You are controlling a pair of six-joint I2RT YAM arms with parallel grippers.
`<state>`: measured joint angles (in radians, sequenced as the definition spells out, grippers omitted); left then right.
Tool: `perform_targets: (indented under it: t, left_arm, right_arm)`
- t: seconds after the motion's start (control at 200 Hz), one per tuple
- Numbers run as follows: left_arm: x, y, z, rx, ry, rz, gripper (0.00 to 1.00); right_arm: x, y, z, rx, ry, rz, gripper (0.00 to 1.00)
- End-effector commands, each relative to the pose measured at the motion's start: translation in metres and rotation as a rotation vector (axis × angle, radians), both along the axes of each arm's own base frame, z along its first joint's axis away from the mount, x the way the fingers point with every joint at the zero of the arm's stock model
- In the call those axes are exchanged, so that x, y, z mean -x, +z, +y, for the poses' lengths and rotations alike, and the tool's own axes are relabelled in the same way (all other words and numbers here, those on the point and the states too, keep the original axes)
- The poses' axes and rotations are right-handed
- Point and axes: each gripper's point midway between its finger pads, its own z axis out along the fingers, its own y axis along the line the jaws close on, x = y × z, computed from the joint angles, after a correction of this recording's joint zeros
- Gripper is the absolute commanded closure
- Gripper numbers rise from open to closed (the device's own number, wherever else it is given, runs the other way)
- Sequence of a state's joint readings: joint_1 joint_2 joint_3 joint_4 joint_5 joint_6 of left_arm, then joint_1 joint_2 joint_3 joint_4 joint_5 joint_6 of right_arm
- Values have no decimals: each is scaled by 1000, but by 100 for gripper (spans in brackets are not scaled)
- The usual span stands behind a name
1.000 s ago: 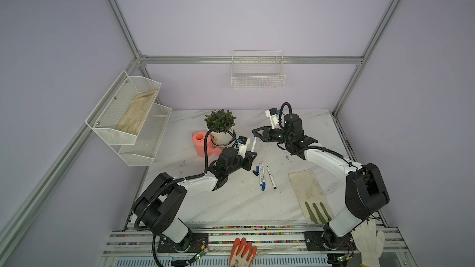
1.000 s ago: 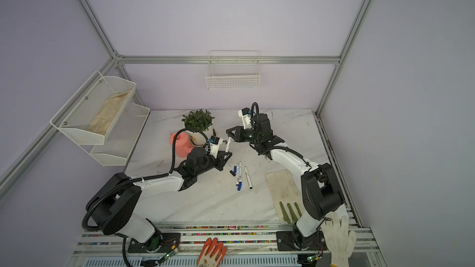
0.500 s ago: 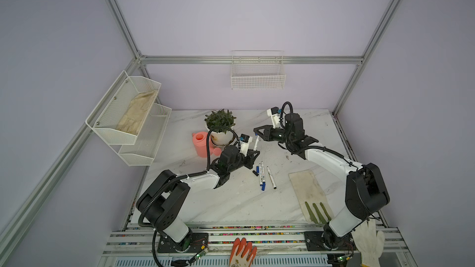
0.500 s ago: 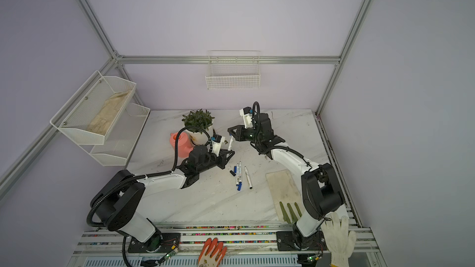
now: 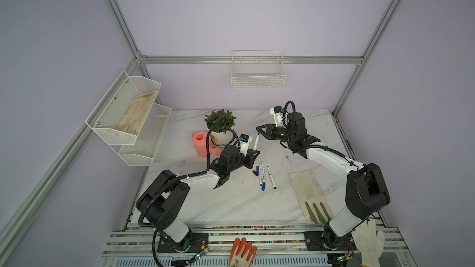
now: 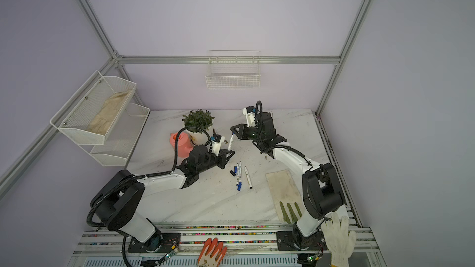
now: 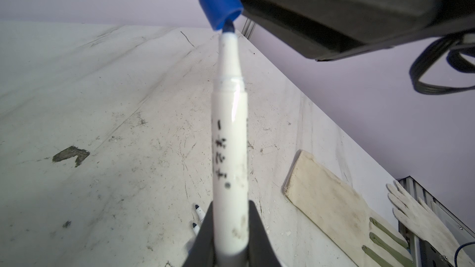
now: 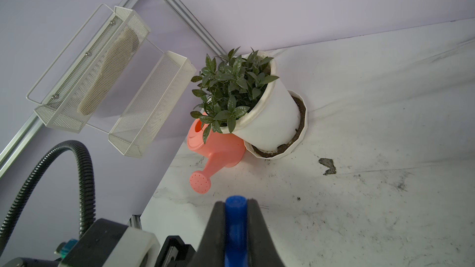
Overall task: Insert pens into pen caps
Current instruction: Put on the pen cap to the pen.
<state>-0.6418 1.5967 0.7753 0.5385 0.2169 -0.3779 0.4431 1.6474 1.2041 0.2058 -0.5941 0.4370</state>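
Above the desk (image 5: 231, 201), the left end effector (image 7: 230, 210) is clenched on a pen (image 7: 228, 129), whose dark tip points upward. The tip sits right at the mouth of a blue cap (image 7: 217, 1), which is clamped in the right end effector (image 8: 236, 205). On the desk nearer the arm bases, three more pens (image 5: 261, 175) lie side by side. Two loose caps (image 5: 256, 171), one blue and one black, lie just beside them. A plant (image 5: 220, 119) and a pink can (image 5: 201, 145) stand further back.

Lilac walls (image 5: 257, 8), aluminium frame (image 5: 252, 60); marble-pattern tabletop (image 5: 231, 201); wire basket (image 5: 257, 78) on far wall; two-tier mesh shelf (image 5: 128, 114) at left.
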Motion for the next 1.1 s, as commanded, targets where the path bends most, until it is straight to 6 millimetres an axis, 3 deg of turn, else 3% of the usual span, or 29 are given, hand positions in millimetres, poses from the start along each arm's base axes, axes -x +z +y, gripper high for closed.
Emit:
perform_targets:
  t: [0.0, 0.4, 0.6, 0.83, 1.095]
  left_arm:
    - [-12, 51, -8, 83, -3, -116, 100]
    - [-21, 61, -9, 110, 9, -135, 100]
    - [-34, 78, -3, 219, 33, -117, 100]
    - [-51, 123, -1, 382, 29, -150, 100]
    - [-66, 187, 7, 412, 64, -326, 100]
  right_arm:
    - [5, 12, 1, -21, 16, -25, 100]
    - [10, 7, 2, -46, 28, -1, 100]
    - [14, 11, 0, -58, 24, -7, 100]
    - [25, 18, -3, -78, 40, -43, 100]
    - [47, 13, -5, -9, 117, -31, 100]
